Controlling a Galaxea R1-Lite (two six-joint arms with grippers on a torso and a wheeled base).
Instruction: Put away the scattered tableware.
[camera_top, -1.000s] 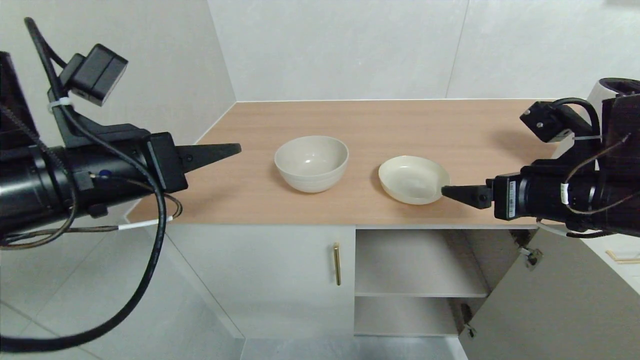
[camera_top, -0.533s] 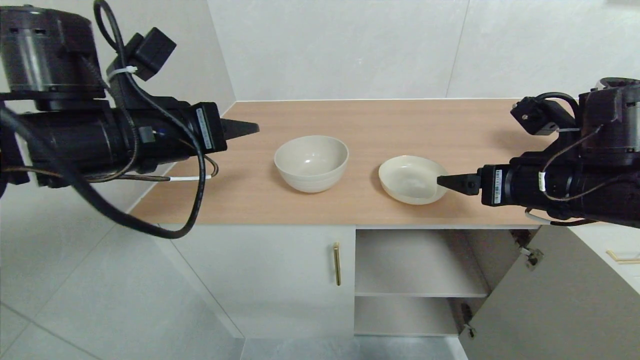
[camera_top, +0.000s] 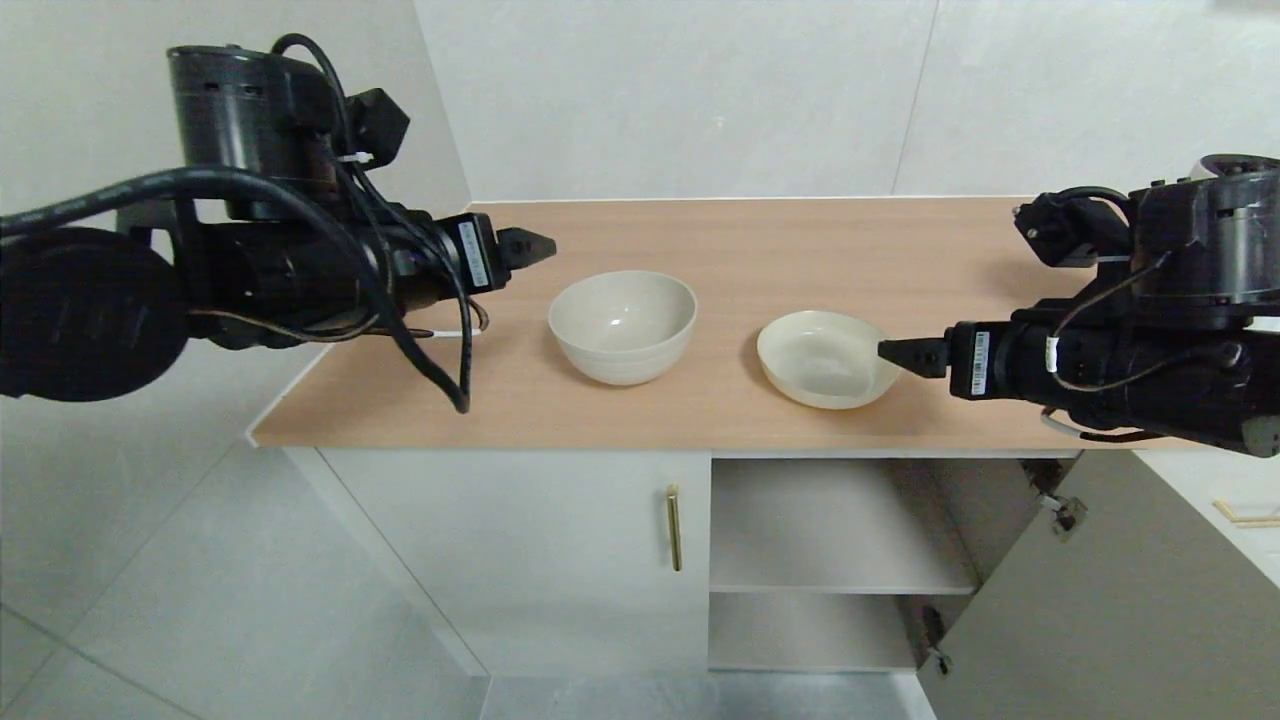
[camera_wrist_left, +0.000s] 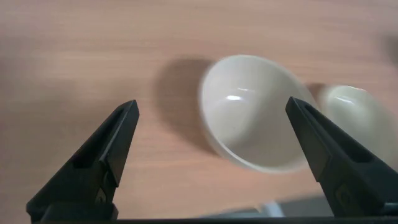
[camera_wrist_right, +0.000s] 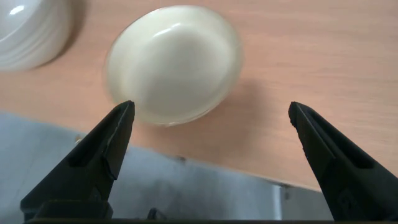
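A deep cream bowl (camera_top: 622, 325) stands near the middle of the wooden countertop (camera_top: 700, 240); a shallower cream dish (camera_top: 827, 358) lies to its right. My left gripper (camera_top: 535, 246) hovers just left of and behind the deep bowl, fingers spread wide. The left wrist view has the bowl (camera_wrist_left: 252, 137) between and beyond the open fingers (camera_wrist_left: 99, 165), with the dish (camera_wrist_left: 357, 121) past it. My right gripper (camera_top: 893, 352) is at the dish's right rim, open. In the right wrist view the dish (camera_wrist_right: 174, 62) lies between the spread fingers (camera_wrist_right: 93, 162), the bowl (camera_wrist_right: 31, 31) at the corner.
Under the counter, the right cabinet stands open with two bare shelves (camera_top: 835, 540); its door (camera_top: 1090, 600) swings out to the right. The left cabinet door (camera_top: 560, 560) with a brass handle (camera_top: 673, 527) is closed. Walls bound the counter at the back and left.
My left arm has swung forward and rightward over the counter, ending close to the deep bowl. My right arm has shifted slightly and turned, its tip staying at the dish's right rim.
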